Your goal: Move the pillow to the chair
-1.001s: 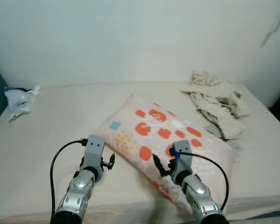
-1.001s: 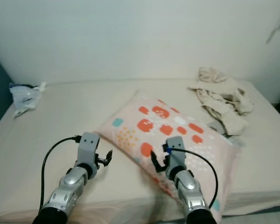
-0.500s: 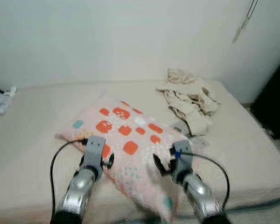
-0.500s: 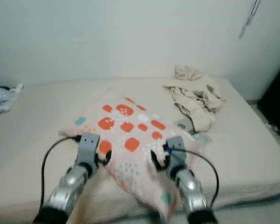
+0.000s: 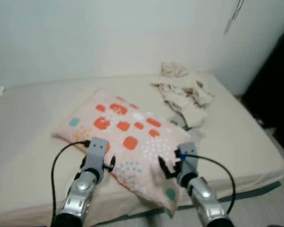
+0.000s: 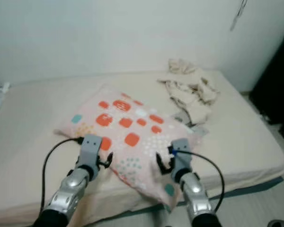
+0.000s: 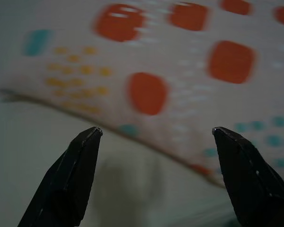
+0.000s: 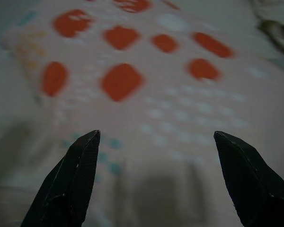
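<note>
A pale pink pillow (image 5: pixel 128 142) with orange, teal and yellow spots lies on the beige bed (image 5: pixel 28 123), one corner hanging over the front edge. My left gripper (image 7: pixel 154 137) is open, held well above the pillow's near left edge. My right gripper (image 8: pixel 156 142) is open too, hovering over the pillow's near right part. Neither gripper holds anything. In the head views the left gripper (image 5: pixel 109 163) and right gripper (image 5: pixel 166 169) sit at the bed's front edge.
Crumpled beige cloth (image 5: pixel 182 92) lies on the bed's far right. A white wall (image 5: pixel 109 33) backs the bed. A dark shape (image 5: pixel 274 90) stands to the right. Grey floor (image 5: pixel 270 208) shows past the bed's right front corner.
The camera has swung to the right, so the bed and pillow have shifted left in view and the bed's right edge and floor have come in. Both grippers stay open over the pillow.
</note>
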Robot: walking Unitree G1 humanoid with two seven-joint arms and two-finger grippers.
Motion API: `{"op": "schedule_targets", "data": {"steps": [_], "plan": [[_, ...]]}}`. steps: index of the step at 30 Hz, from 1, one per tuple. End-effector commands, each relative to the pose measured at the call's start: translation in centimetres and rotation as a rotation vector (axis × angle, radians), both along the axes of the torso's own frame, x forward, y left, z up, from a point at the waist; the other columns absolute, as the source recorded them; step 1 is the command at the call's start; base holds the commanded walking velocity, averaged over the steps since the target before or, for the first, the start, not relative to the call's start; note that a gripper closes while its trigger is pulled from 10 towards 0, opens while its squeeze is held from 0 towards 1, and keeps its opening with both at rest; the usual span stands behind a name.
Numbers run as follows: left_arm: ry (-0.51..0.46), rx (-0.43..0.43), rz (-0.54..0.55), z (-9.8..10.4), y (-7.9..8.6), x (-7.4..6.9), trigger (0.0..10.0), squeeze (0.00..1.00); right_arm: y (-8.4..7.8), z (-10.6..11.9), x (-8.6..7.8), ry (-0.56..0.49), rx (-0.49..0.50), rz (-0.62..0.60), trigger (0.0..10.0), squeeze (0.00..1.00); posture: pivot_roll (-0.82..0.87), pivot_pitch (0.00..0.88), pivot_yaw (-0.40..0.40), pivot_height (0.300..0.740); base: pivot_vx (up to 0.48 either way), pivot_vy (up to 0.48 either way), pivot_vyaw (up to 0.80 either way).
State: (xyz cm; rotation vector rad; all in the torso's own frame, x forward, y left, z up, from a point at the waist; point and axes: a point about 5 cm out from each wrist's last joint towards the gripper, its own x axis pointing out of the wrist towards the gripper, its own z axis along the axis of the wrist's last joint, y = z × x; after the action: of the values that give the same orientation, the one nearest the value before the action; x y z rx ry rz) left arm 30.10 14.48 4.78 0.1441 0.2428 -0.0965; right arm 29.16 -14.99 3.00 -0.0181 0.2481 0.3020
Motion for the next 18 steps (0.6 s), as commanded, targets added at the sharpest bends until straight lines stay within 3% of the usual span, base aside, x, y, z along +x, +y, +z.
{"op": "schedule_targets", "data": {"steps": [1,10,13,18], "plan": [[-0.018,-0.006,0.013,0.1,0.1,-0.1,10.0,0.0,-0.2,-0.1,-0.1,0.008,0.001,-0.006,10.0,0.0,-0.05,0.098,0.009,0.74,0.0,0.0,0.0],[-0.027,-0.048,0.034,0.4,0.2,0.2,10.0,0.0,-0.1,0.2,0.2,-0.008,0.005,-0.01,10.0,0.0,-0.05,0.099,0.01,0.74,0.0,0.0,0.0],[0.011,-0.1,0.063,-0.1,0.1,0.0,10.0,0.0,-0.1,0.6,0.5,-0.025,-0.005,-0.007,10.0,0.0,-0.05,0.098,0.011,0.74,0.0,0.0,0.0],[0.007,-0.102,0.05,-0.1,0.0,0.0,10.0,0.0,-0.2,0.9,0.9,-0.034,-0.005,-0.009,10.0,0.0,-0.04,0.095,0.011,0.74,0.0,0.0,0.0]]}}
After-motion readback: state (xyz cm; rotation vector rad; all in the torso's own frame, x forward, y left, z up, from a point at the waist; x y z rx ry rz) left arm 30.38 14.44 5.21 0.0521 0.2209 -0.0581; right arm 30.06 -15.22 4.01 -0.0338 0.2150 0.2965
